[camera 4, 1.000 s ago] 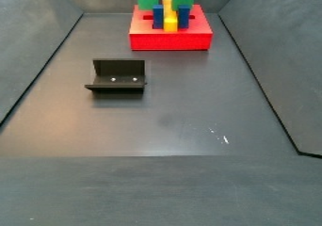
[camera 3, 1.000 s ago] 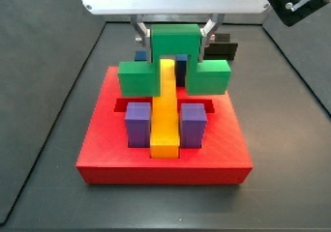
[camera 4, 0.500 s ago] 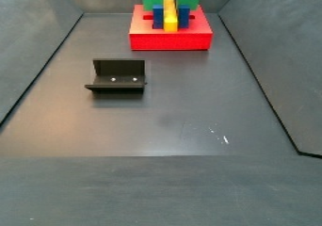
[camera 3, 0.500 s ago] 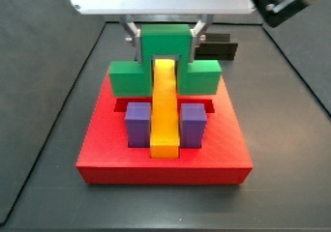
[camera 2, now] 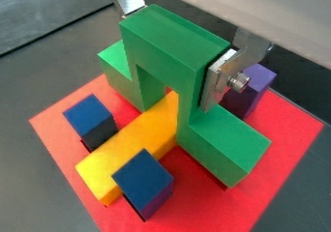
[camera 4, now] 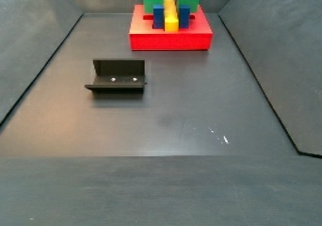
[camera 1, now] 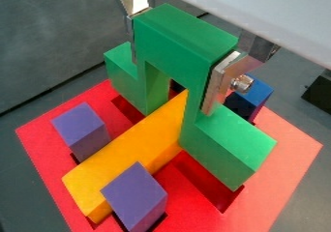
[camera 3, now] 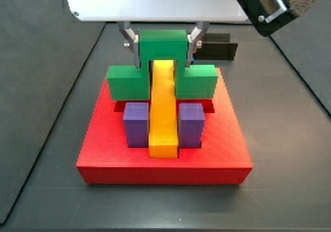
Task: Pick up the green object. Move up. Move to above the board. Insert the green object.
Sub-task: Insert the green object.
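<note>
The green object [camera 1: 181, 52] is an arch-shaped piece straddling the middle of the long yellow bar [camera 1: 135, 154], its two side blocks still above the red board [camera 1: 45, 144]. It also shows in a wrist view [camera 2: 175, 57] and in both side views [camera 3: 162, 67] [camera 4: 168, 0]. My gripper [camera 1: 179, 44] is shut on the green object's raised middle block, one silver finger [camera 1: 223, 79] on each side. Purple blocks [camera 3: 135, 122] flank the yellow bar [camera 3: 162, 110] on the board [camera 3: 162, 159].
The fixture [camera 4: 117, 76], a dark L-shaped bracket, stands on the dark floor behind the board [camera 4: 170, 37]. A camera mount [camera 3: 269, 6] hangs at the upper right.
The gripper has lowered with the green object, which now sits lower over the yellow bar, its side blocks still above the board.
</note>
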Motion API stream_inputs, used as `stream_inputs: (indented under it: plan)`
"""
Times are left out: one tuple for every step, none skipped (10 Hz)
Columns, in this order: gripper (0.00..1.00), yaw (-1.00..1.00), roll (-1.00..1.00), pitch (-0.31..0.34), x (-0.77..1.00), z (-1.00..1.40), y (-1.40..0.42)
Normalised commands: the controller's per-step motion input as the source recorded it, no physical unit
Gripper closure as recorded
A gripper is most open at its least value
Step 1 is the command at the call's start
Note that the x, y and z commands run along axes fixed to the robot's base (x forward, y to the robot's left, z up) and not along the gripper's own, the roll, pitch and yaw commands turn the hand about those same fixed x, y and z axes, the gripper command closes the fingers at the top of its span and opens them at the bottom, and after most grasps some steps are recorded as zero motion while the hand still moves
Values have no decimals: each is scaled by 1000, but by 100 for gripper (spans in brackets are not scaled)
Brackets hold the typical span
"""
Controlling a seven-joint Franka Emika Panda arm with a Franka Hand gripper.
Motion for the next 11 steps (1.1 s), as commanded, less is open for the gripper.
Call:
stream_inputs:
  plan:
    - [100, 100, -17, 0, 329, 0, 0]
    - [100, 71, -19, 0, 269, 0, 0]
    - [100, 29, 0, 0, 120, -43, -9]
    - [100, 0, 0, 0, 0, -106, -31]
    - [100, 0, -9, 0, 0, -157, -46]
    - [100, 0, -57, 10, 0, -129, -126]
    - [100, 0, -79, 4, 0, -109, -143]
    - [100, -6, -107, 0, 0, -97, -123]
    - [100, -40, -70, 0, 0, -166, -80]
    - [100, -117, -50, 0, 0, -203, 0]
    - [100, -186, -36, 0, 0, -214, 0]
